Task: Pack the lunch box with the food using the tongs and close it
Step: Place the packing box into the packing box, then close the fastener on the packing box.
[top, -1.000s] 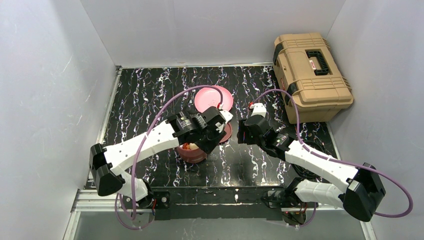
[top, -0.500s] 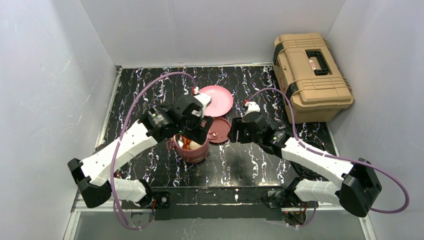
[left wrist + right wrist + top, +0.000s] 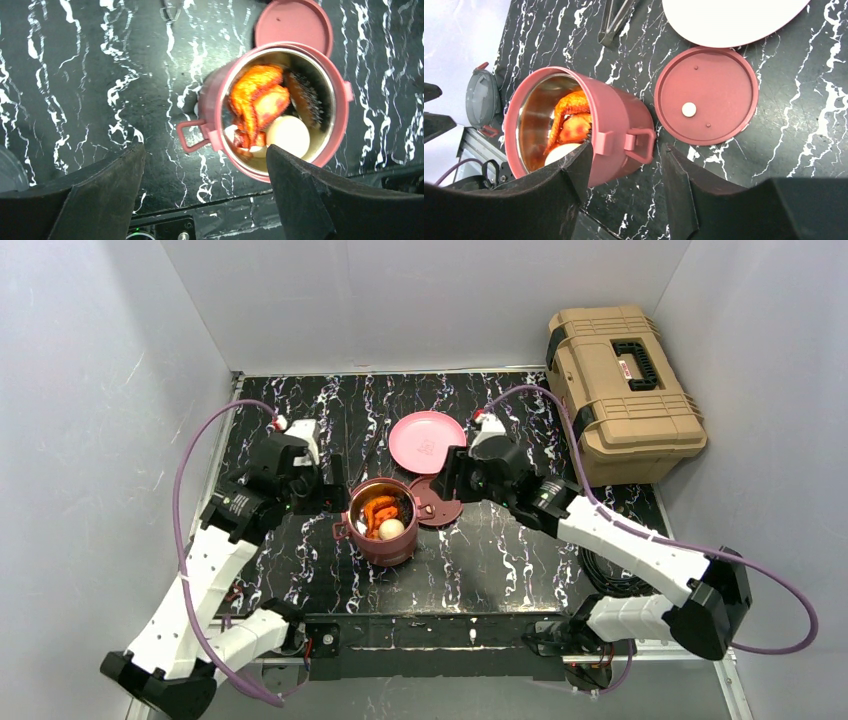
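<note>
Here, left jaws and right jaws gape empty flanking the filled lunch box (image 3: 616, 117), its lid (image 3: 719, 85) alongside for closing.

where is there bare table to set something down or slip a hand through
Free table: the near strip between the lunch box and the front edge, and the far band between the pink plate and the back wall. Crowded: the middle, where box, loose lid, tongs, left pincer and right pincer bunch together.
</note>
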Motion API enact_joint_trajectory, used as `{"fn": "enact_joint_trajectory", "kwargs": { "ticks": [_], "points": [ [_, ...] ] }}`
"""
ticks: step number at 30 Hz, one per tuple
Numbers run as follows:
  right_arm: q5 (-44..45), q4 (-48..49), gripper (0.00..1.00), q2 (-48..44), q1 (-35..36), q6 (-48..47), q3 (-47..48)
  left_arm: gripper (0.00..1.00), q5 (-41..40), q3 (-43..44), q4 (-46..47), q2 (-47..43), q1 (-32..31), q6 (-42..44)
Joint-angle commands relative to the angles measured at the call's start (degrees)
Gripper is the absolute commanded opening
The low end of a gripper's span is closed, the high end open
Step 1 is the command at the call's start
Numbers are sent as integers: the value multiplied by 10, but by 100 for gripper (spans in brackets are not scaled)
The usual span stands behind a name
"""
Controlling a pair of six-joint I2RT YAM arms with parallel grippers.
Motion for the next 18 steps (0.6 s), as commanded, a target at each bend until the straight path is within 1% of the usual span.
{"fn": "enact_joint_trajectory", "kwargs": {
  "ticks": [1,2,5,10,14,18],
  "points": [
    [64,-56,60,46,43,1,84,91,-18,-48,37,-39,59,-27],
    [85,-81,59,60,53,-1,106,93,-37,-63,52,-49,68,-28],
    [131,-131,59,98,80,-6,155,93,-66,-98,81,-66,94,-25],
    [180,-180,59,148,113,-14,208,94,-64,-121,104,-65,100,-1],
    [193,-204,59,187,124,-17,237,95,-64,-136,114,-69,100,19],
    [195,-219,55,216,130,-17,260,96,-64,-165,129,-78,100,30]
  ]
}}
